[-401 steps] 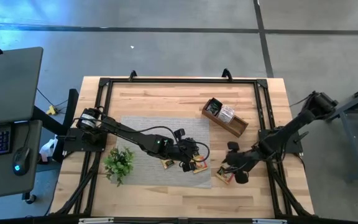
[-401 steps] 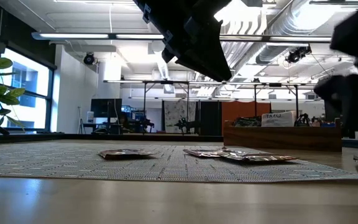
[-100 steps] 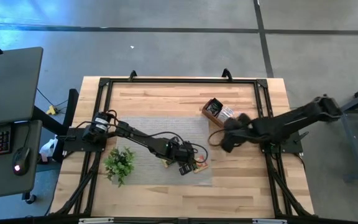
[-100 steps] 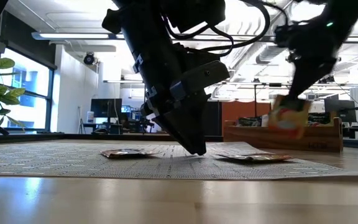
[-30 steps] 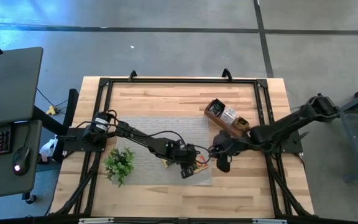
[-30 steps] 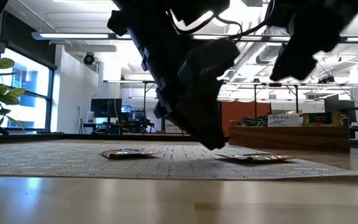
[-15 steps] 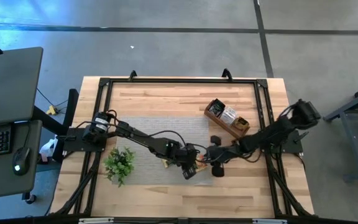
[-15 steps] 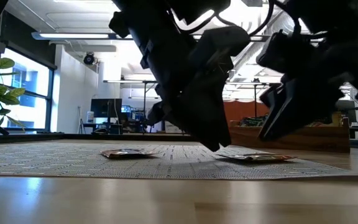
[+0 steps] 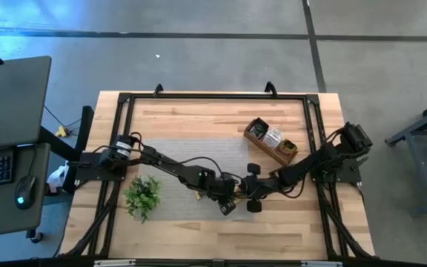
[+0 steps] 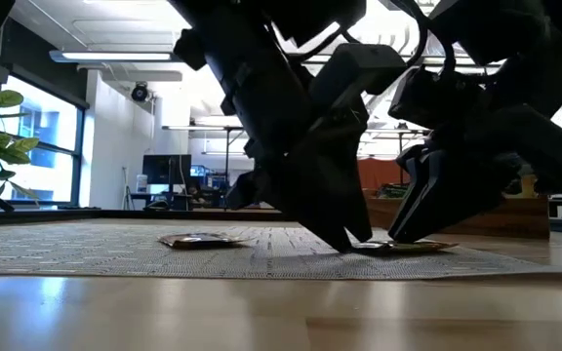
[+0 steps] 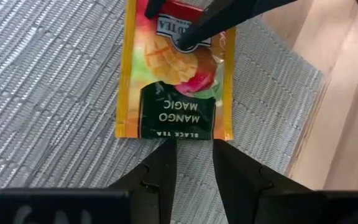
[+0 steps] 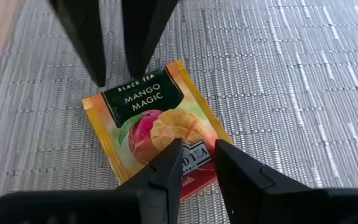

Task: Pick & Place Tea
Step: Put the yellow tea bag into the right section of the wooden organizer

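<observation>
An orange "Mango Magic" tea sachet (image 11: 176, 81) lies flat on the grey woven mat (image 9: 176, 156), near the mat's near right corner. My left gripper (image 11: 192, 146) is narrowly open, its tips down at the mat just off the sachet's black end (image 12: 143, 93). My right gripper (image 12: 197, 152) faces it from the other side, narrowly open, over the sachet's red end. In the low view both grippers reach down to the sachet (image 10: 413, 246). A second sachet (image 9: 197, 195) lies flat on the mat to the left. My left gripper stands at the sachet's black edge (image 11: 179, 134), slanting down from the table's left; I cannot tell whether it touches the sachet. My right gripper has its fingertips (image 11: 185, 40) down on the sachet's red end (image 12: 191, 177), slanting from above and from the table's right. The sachet lies flat on the mat.
A wooden box (image 9: 270, 141) with more sachets stands at the far right of the mat. A green plant sprig (image 9: 141, 194) lies at the mat's near left corner. Bare wood table shows near (image 9: 199, 237) and far (image 9: 199, 119).
My right gripper has gone toward the table's left and down to the mat, onto the sachet's red end. My left gripper has sunk a lot, to the mat at the sachet's other end. The sachet has stayed flat in place.
</observation>
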### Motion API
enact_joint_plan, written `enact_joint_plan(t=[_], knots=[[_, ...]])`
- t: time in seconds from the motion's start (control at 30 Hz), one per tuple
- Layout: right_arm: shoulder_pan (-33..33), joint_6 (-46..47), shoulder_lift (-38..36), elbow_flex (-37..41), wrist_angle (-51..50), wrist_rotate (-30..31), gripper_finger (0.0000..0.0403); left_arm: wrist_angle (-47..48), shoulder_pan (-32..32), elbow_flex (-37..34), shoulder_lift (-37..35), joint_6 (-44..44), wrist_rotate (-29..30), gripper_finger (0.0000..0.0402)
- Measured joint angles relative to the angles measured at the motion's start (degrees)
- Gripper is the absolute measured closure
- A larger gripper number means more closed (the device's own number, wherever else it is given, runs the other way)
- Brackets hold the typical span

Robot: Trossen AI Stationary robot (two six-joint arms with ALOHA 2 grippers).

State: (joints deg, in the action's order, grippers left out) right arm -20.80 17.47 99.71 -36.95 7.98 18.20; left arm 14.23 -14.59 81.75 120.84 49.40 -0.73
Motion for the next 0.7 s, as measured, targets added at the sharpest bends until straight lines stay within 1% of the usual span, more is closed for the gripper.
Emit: enact_joint_plan(t=[0.3,0.37,0.43,0.5,0.57,0.7], knots=[[0.09,0.47,0.16,0.15,1.37,0.62,0.0316,-1.15,0.35,-0.01,0.09,-1.15,2.52,0.0298],[0.11,0.48,0.17,0.25,2.2,-0.12,0.0316,-1.19,0.37,-0.01,0.09,-1.16,2.53,0.0298],[0.15,0.85,0.19,0.26,3.15,-2.09,0.0316,-1.21,0.63,-0.01,0.09,-1.22,2.5,0.0298],[0.01,2.81,0.17,0.26,3.69,-3.6,0.0316,-1.21,0.75,-0.01,0.09,-1.33,2.59,0.0298],[-0.55,4.57,0.16,0.26,4.02,-3.91,0.0316,-1.27,0.9,-0.01,0.09,-1.62,3.29,0.0298],[-2.12,4.41,0.19,0.26,4.58,-3.3,0.0316,-1.56,1.03,-0.01,0.09,-2.5,3.37,0.0298]])
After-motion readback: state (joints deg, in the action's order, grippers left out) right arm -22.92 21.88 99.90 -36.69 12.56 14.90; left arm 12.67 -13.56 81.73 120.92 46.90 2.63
